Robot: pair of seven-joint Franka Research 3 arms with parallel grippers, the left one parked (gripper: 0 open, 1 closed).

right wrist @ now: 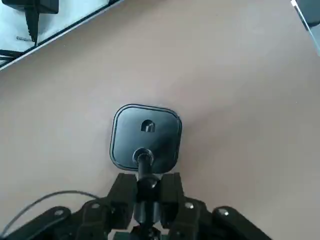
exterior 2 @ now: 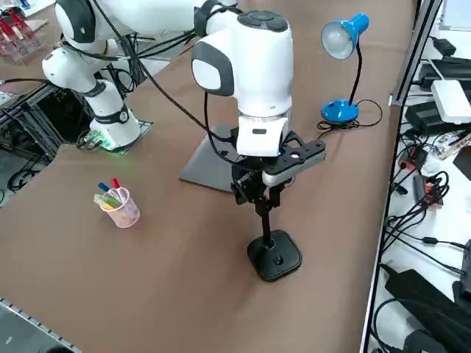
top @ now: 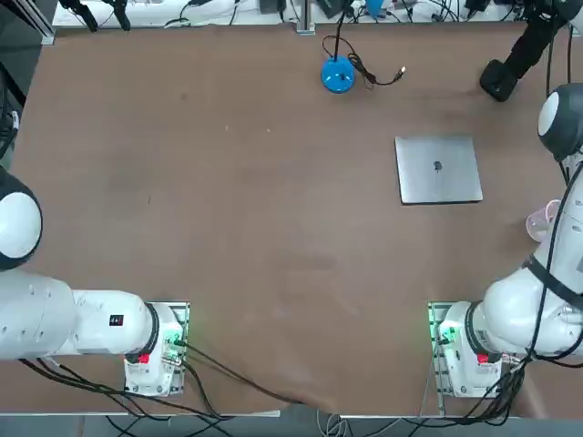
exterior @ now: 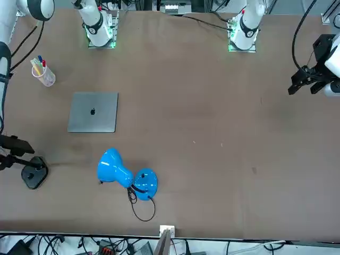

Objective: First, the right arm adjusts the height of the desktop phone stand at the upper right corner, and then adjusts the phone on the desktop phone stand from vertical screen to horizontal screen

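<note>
The desktop phone stand (exterior 2: pixel 276 256) is black and stands near the table's far right corner, with its base (right wrist: pixel 145 134) flat on the brown top. Its thin pole (exterior 2: pixel 263 220) rises straight into my right gripper (exterior 2: pixel 259 200). In the wrist view the gripper (right wrist: pixel 148 189) is shut on the pole, one finger (right wrist: pixel 125 189) pressed to each side. A flat black bar, my gripper's camera mount, lies roughly level at the stand's head, just beside the gripper. From overhead the stand's base (top: pixel 499 82) shows at the right edge, and from the front it (exterior: pixel 34 174) sits at the left edge.
A grey closed laptop (top: pixel 438 169) lies on the robot's side of the stand. A blue desk lamp (exterior 2: pixel 340 37) with a black cable stands at the far edge. A clear cup of pens (exterior 2: pixel 118 204) sits near the right edge. Cables and adapters (exterior 2: pixel 430 110) crowd the strip beyond the table's far edge.
</note>
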